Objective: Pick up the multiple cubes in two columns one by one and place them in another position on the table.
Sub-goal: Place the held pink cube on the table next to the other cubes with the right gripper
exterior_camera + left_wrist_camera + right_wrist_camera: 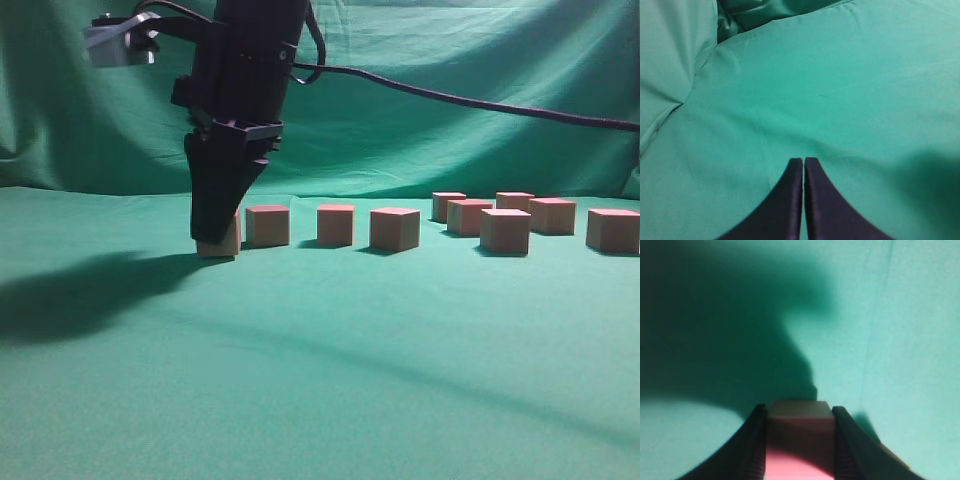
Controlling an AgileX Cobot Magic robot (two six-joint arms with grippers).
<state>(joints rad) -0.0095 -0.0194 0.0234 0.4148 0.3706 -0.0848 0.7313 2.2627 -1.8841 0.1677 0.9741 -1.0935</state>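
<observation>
Green cloth covers the surface (320, 380). At the left end of a row of four cubes, the right end effector (215, 235) pinches one cube (800, 437) that sits on the cloth, just beside its neighbour (268, 225). Six more cubes (505, 230) cluster to the right. Elsewhere, the left end effector (804, 167) is pressed together, empty.
</observation>
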